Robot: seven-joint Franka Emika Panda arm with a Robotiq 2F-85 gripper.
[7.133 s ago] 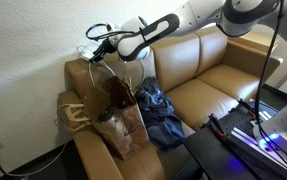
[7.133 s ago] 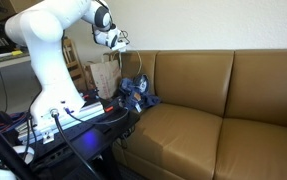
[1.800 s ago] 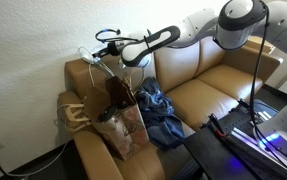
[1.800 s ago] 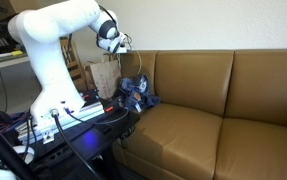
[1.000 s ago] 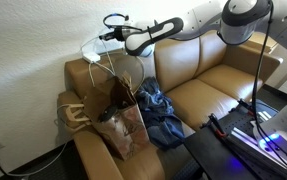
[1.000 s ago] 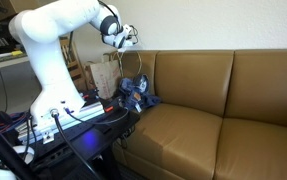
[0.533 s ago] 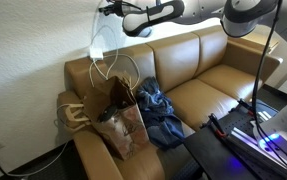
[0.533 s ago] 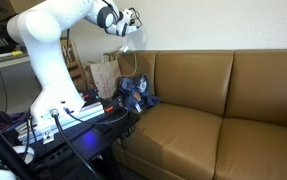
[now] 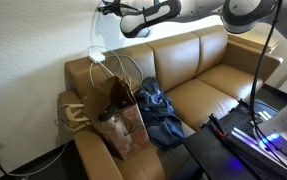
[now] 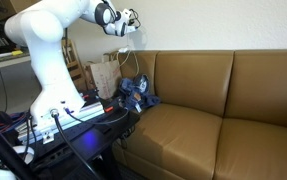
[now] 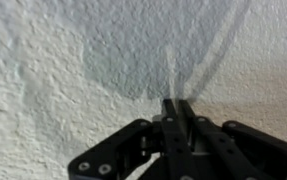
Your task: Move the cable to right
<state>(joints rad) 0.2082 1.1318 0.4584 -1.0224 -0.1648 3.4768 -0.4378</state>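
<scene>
In an exterior view, a brown paper bag (image 9: 118,118) stands at lower left on the sofa (image 9: 208,85), with crumpled blue clothes (image 9: 161,112) beside it. Behind the bag, the cable (image 9: 96,54) shows its white plug block at the top of the sofa back, left of centre. Its thin cord loops well below the gripper (image 9: 105,10) at the top edge. In the wrist view the gripper (image 11: 178,103) faces the textured wall (image 11: 63,60), fingers pinched nearly together with no cable between them.
</scene>
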